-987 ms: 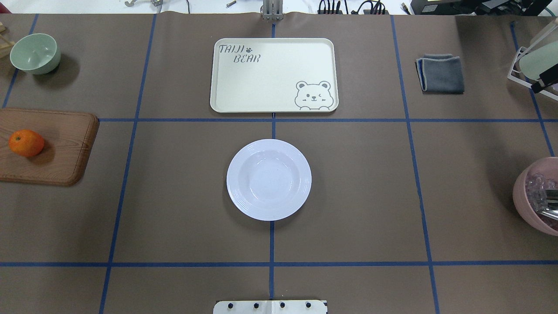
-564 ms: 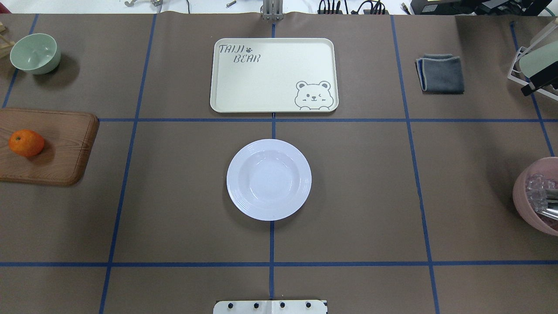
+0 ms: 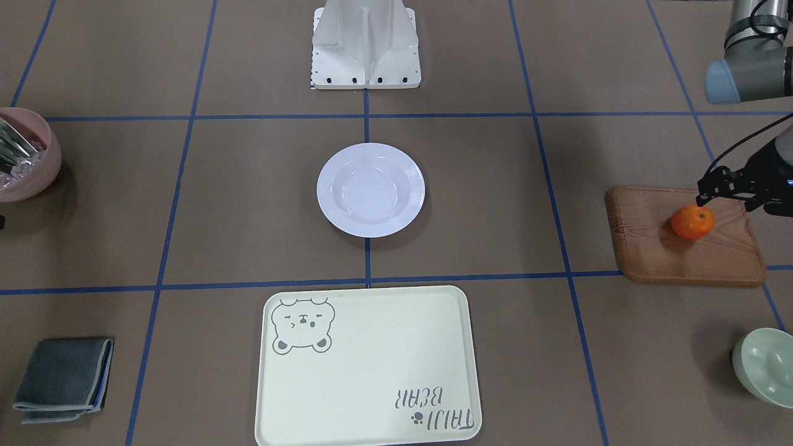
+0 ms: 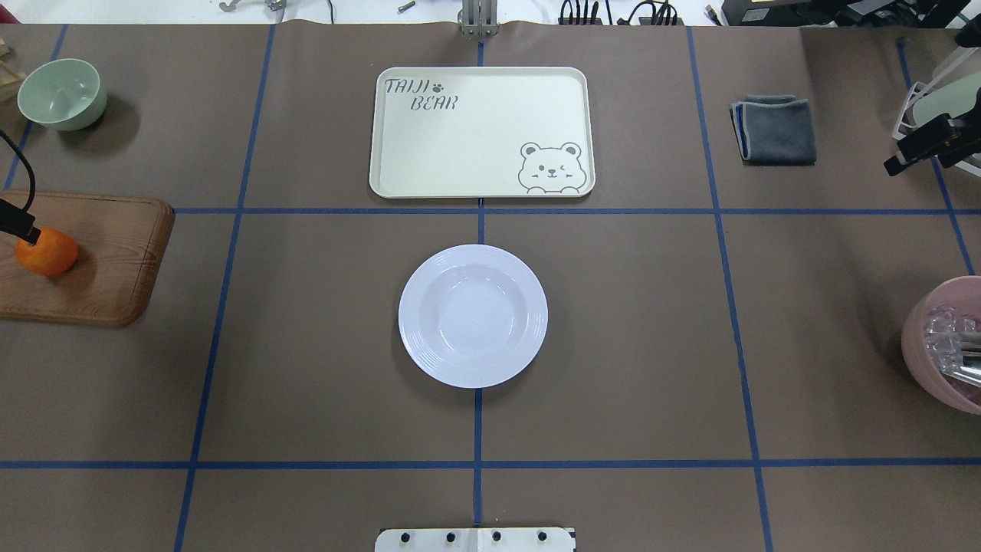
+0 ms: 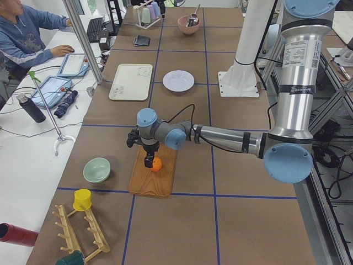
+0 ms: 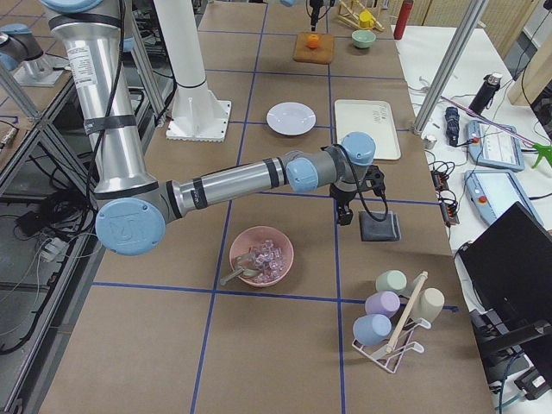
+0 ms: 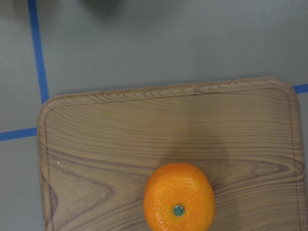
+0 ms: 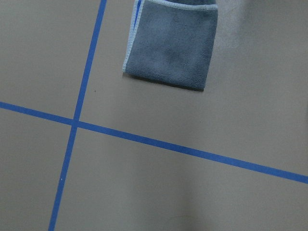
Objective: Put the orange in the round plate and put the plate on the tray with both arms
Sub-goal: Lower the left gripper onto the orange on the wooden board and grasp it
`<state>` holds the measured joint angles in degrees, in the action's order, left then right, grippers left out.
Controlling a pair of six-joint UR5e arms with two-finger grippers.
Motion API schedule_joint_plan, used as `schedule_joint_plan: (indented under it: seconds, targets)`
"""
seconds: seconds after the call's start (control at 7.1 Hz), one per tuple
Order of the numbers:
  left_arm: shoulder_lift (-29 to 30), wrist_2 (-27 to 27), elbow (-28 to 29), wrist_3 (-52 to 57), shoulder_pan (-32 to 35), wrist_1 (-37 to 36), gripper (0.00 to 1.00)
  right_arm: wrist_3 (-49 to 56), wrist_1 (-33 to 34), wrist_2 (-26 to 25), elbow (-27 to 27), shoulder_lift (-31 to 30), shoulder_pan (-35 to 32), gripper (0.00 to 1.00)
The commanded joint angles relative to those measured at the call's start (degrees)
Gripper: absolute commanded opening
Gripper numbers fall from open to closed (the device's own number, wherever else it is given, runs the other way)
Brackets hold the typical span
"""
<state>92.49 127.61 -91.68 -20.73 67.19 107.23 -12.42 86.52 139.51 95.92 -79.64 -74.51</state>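
The jaws of the left gripper (image 3: 705, 193) are parted wide. The same must be said of the right gripper (image 4: 898, 162), of which only a black tip is seen at the right edge of the overhead view.

The orange (image 3: 692, 223) is found on the wooden board (image 3: 675, 263) at the right of the front-facing view. It is round, so no long axis can be given. Its green stem dot is turned upward, straight at the left wrist camera, where the fruit is cut by the lower edge of the frame.

The round plate (image 4: 473, 316) is set upright, hollow up, at the centre of the overhead frame, on a blue tape line (image 4: 477, 429). The tray (image 4: 481, 132) is laid flat above it and apart from it, with its long axis running left to right, the lettering at its upper left and the bear at its lower right.

In the exterior left view the left arm (image 5: 220, 135) is stretched level toward the left of the frame. Its wrist is bent down so that the gripper is pointed at the board just beside the orange — contact cannot be told.

In the exterior right view the right arm (image 6: 233, 183) is reached toward the centre, with the gripper pointed down just beside the grey cloth (image 6: 379, 228).
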Motion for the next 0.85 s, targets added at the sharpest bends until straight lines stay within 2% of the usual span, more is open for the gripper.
schedule_joint_plan:
  seconds: [0.0,0.28,0.7]
  targets:
    - [1.5,-0.3,5.5,-0.4,-1.4,4.2,0.98,-0.4,-2.7,0.0,0.2,-0.2,1.2,1.00]
    - [5.0,0.1,9.3,-3.7,-1.6,6.2,0.98,-0.3,-7.1,0.0,-0.4,-1.3,2.1,1.00]
    - [4.9,3.1,9.7,-3.4,-1.6,6.2,0.98,-0.4,-7.3,-1.7,-0.5,-1.2,3.8,1.00]
